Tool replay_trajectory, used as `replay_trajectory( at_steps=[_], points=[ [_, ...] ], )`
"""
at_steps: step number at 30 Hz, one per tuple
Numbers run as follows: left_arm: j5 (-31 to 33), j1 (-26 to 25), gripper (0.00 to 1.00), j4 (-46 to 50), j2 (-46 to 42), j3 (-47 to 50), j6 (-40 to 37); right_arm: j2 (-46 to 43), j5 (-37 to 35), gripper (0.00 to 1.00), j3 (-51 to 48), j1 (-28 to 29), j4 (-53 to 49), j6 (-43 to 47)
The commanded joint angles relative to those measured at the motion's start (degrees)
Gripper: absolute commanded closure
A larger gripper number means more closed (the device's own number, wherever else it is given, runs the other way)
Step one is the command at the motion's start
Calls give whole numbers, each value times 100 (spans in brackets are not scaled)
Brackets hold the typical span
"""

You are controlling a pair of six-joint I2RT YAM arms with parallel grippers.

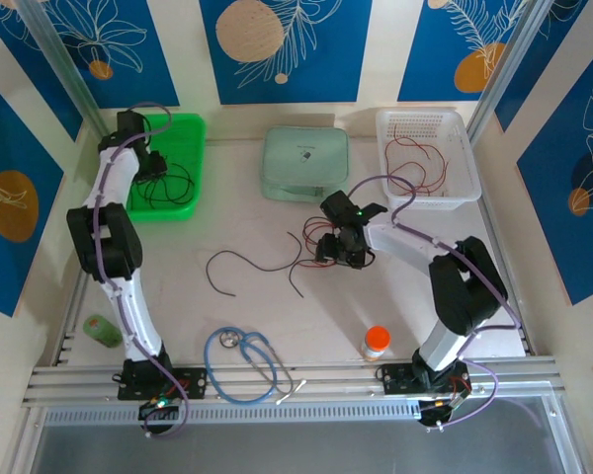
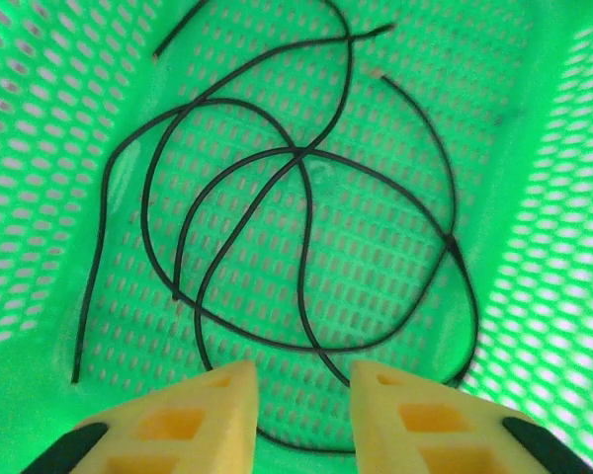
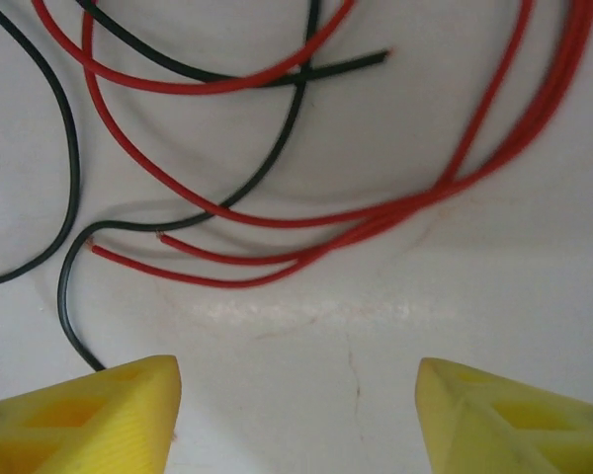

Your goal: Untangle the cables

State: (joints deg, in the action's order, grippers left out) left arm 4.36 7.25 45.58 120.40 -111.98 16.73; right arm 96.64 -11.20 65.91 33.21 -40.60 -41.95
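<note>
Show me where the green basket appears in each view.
Top external: green basket at upper left, under the left tool.
Left wrist: its mesh floor spreads beyond the left tool.
Right wrist: red cables on the white table.
Shared landmark: the black cables looped inside the basket.

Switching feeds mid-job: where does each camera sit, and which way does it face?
Top external: above and behind the bases, looking down at the table; left arm and right arm show.
Left wrist: on the left arm, facing down into the green basket at black cables; left hand fingertips at bottom.
Right wrist: facing down at red and black cables on the table; right hand fingertips in bottom corners.
Shared: top and left wrist both show the basket's black cables.
</note>
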Motion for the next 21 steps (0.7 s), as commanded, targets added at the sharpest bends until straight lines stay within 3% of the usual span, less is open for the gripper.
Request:
replay_trajectory(
  at_steps=[1, 10, 18, 21],
  points=[
    [-165, -119, 62, 254, -1007, 54, -1, 307, 1, 41, 360, 1, 94, 118],
    [-20, -933, 41, 619, -2788, 1247, -38, 781, -12, 50, 766, 10, 52, 360],
    [65, -2440, 38, 152, -3698, 3064, 351, 1226, -83, 58, 1250, -91, -27, 573],
    [-199, -2902, 42, -257, -3839, 3782, 704, 1294, -117, 58, 1330, -104, 46, 675]
  ],
)
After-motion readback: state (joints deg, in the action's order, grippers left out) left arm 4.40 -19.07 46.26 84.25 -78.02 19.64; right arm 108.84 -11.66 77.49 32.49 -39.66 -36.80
